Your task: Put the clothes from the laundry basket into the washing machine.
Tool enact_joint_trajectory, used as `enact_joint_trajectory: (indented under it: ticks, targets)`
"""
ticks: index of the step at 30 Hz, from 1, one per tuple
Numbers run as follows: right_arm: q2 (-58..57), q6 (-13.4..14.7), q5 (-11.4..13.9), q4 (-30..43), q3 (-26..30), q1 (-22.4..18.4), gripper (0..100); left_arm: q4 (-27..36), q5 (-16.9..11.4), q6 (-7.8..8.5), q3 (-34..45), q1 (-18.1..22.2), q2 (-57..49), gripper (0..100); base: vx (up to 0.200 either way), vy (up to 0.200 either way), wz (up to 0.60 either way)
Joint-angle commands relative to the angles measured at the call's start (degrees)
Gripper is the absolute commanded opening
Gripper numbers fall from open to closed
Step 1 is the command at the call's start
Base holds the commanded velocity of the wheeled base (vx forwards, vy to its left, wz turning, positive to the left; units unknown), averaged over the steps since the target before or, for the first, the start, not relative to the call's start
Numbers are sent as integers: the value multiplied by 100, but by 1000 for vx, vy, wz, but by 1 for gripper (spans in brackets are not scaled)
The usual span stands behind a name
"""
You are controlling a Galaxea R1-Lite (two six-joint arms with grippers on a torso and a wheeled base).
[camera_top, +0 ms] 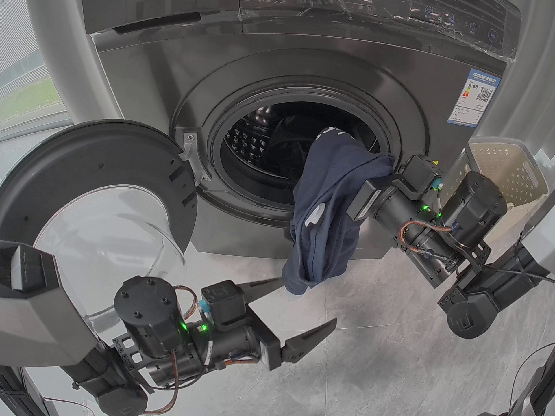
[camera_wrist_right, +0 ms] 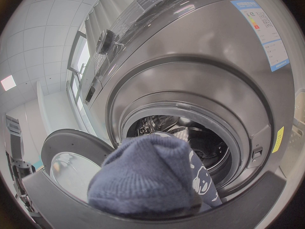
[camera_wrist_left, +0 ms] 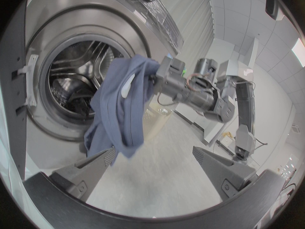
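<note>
The navy garment (camera_top: 326, 203) hangs over the washing machine (camera_top: 144, 82) drum rim, grasped by the right pincer (camera_top: 361, 183) (fingers buried in cloth). The left pincer (camera_top: 309, 301) gapes, released, low by the floor. A blue-and-white label (camera_top: 474, 97) sits on the machine's front.

The navy garment (camera_top: 326, 203) at frame centre drapes over the front end of the right gripper (camera_top: 354, 179) and covers it. In the right wrist view the cloth bunches across the lower middle. Dark laundry (camera_top: 283, 140) deep in the drum (camera_top: 248, 140) is too dim to identify. At right, the laundry basket (camera_top: 511, 169) sits partly behind the right arm (camera_top: 462, 215).
</note>
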Motion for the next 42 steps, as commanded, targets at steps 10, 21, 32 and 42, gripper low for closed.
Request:
enact_joint_trajectory:
  ticks: [10, 21, 32, 42]
  targets:
    - [15, 6, -19, -34, 230, 258, 0, 6, 151, 69, -2113, 546, 1341, 100, 0, 0, 0]
    - [-3, 15, -177, -16, 257, 539, 0, -3, 493, 227, -3027, 677, 2070, 100, 0, 0, 0]
    - [-64, 103, -195, -34, 433, 662, 0, 14, 634, 201, -3536, 792, 2396, 100, 0, 0, 0]
    - [-100, 182, -195, -43, 529, 671, 0, -3, 792, 157, -3782, 800, 2325, 0, 0, 0, 0]
